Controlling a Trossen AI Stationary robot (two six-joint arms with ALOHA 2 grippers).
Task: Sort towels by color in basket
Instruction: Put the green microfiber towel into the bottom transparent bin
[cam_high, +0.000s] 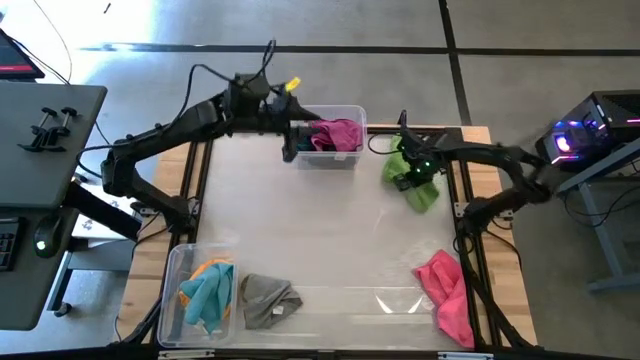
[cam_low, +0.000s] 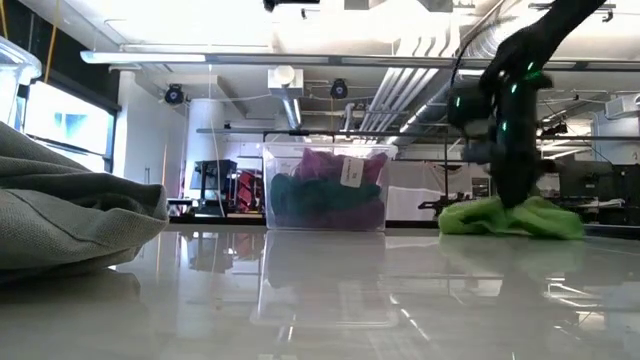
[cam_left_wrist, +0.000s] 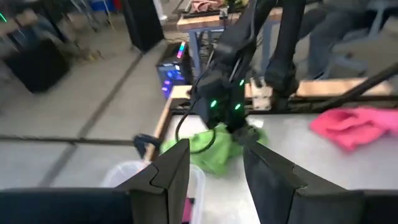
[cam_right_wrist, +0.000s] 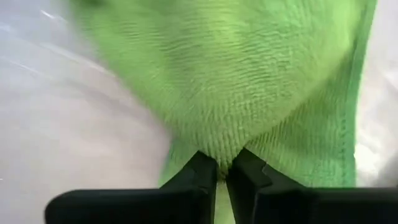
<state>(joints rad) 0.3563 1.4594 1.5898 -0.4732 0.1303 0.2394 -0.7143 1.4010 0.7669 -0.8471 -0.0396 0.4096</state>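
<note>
Pinching the lime towel at the right of the table

Pressing down at the right of centre in the high view, the right gripper (cam_high: 413, 178) has its two dark fingers drawn together on a fold of the lime towel (cam_high: 416, 182). In the right wrist view the fingertips (cam_right_wrist: 205, 168) stand almost touching, with a ridge of the green cloth caught between them and the rest of the towel spreading away in front of them. In the low view the same towel (cam_low: 510, 217) lies bunched on the white table (cam_high: 320, 230) at the right of the frame, with the arm coming straight down into it.

At the upper middle of the high view the left gripper (cam_high: 290, 135) sits at the left edge of a clear bin (cam_high: 352, 112). Its jaws stand partly spread with nothing between them; the left wrist view shows the two fingers (cam_left_wrist: 168, 171) apart, looking across the bin's rim toward the lime towel (cam_left_wrist: 208, 149) and the other arm.

The bin holds a magenta towel (cam_high: 338, 135), and the low view shows a dark green towel (cam_low: 300, 200) under it.

A pink towel (cam_high: 445, 285) lies at the lower right of the high view, well apart from both grippers. At the lower left a second clear bin (cam_high: 172, 290) holds a cyan towel (cam_high: 205, 298) with an orange towel (cam_high: 213, 269) beside it. A grey towel (cam_high: 268, 300) lies just beside that bin, on the table.
</note>
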